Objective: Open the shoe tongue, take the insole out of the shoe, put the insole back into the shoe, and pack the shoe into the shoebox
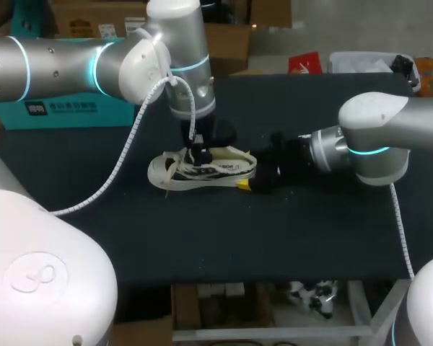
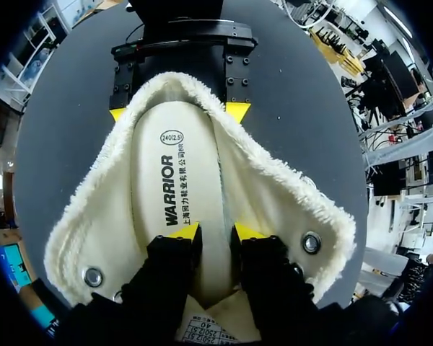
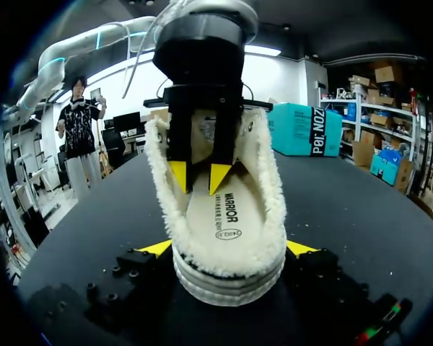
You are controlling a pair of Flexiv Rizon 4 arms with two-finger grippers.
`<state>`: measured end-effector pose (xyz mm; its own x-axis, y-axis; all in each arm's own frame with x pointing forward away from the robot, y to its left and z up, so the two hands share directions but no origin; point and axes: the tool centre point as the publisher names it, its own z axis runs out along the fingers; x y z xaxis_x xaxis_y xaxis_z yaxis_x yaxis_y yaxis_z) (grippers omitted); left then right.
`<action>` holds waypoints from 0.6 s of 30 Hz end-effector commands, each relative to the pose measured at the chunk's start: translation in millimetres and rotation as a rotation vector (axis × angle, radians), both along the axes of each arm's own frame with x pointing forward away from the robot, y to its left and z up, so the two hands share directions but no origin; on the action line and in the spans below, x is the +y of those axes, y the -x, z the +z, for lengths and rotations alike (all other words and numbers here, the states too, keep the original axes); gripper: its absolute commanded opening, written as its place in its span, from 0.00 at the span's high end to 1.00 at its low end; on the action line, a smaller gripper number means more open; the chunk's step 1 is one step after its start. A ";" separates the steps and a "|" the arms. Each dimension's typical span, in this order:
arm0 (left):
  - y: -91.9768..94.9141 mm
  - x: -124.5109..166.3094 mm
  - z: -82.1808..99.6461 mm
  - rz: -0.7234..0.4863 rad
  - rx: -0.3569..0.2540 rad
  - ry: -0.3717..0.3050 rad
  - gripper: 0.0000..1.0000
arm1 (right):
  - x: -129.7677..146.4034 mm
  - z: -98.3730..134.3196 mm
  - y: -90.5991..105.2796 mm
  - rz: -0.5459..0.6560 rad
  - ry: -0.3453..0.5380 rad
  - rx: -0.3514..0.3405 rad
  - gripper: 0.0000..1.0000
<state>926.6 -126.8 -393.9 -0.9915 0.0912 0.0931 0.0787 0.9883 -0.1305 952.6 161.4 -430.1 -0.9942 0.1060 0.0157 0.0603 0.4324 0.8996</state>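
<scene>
Shoe (image 1: 202, 171) is lying on its sole on the black table (image 1: 202, 245), its heel sitting between the 2 yellow-tipped fingers of the right gripper (image 3: 229, 249), which is clasping that heel from both sides, low down by the sole. The left gripper (image 2: 216, 232) is pointing straight down into the shoe from above, ahead of the right gripper, right at the white insole (image 2: 175, 155); whether it is pinching the insole or only resting on it cannot be told. The insole is lying inside the shoe, running from under the left gripper back towards the right gripper. Cream fleece lining (image 2: 281, 184) is spreading wide on both sides of the left gripper.
</scene>
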 end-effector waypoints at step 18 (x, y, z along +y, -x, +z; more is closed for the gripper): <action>-26.4 -2.3 -76.5 0.067 -0.224 -0.009 0.69 | -3.3 -2.9 -2.2 0.001 -0.004 0.001 1.00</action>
